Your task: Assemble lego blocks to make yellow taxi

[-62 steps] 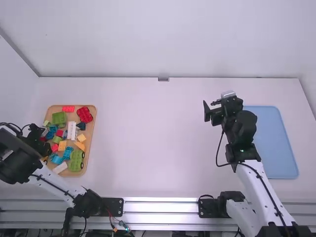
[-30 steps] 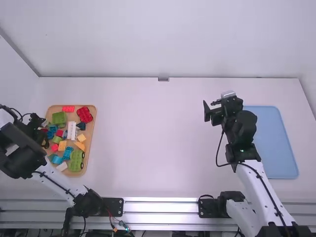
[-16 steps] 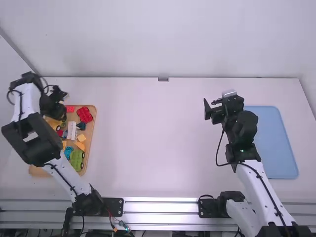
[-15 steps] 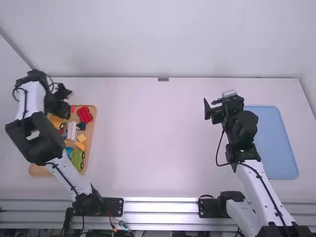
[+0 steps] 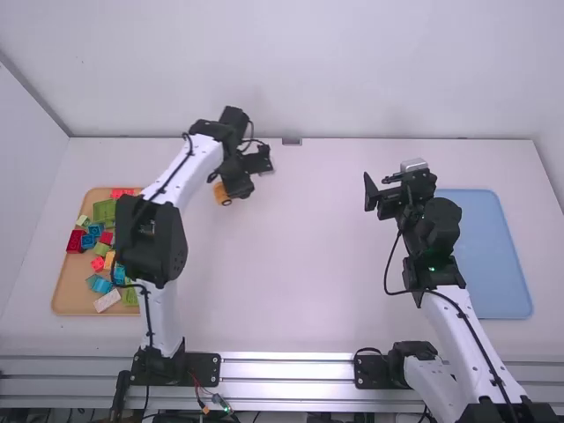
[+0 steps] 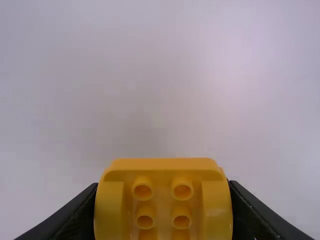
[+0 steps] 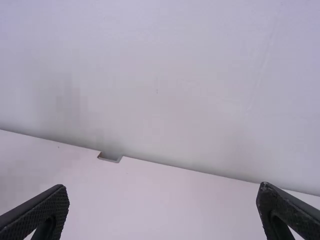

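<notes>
Presently, left gripper (image 5: 226, 189) over far, left-hand part of white surface (image 5: 308, 264), between wooden tray (image 5: 70, 304) and right gripper (image 5: 378, 181). Its jaws grasp yellow block (image 6: 163, 172), one on either side, paired round hollows facing wrist camera. Right gripper's jaws released, standing wide apart, left of blue tray (image 5: 489, 264). Wooden tray, far left, holds mixed loose blocks (image 5: 103, 210): red, green, blue, orange, white.

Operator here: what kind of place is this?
Probably a robot workcell for block assembly: two white-and-black arms, a shallow tan tray of coloured toy bricks and a flat light-blue rectangular mat or tray on a white table.
</notes>
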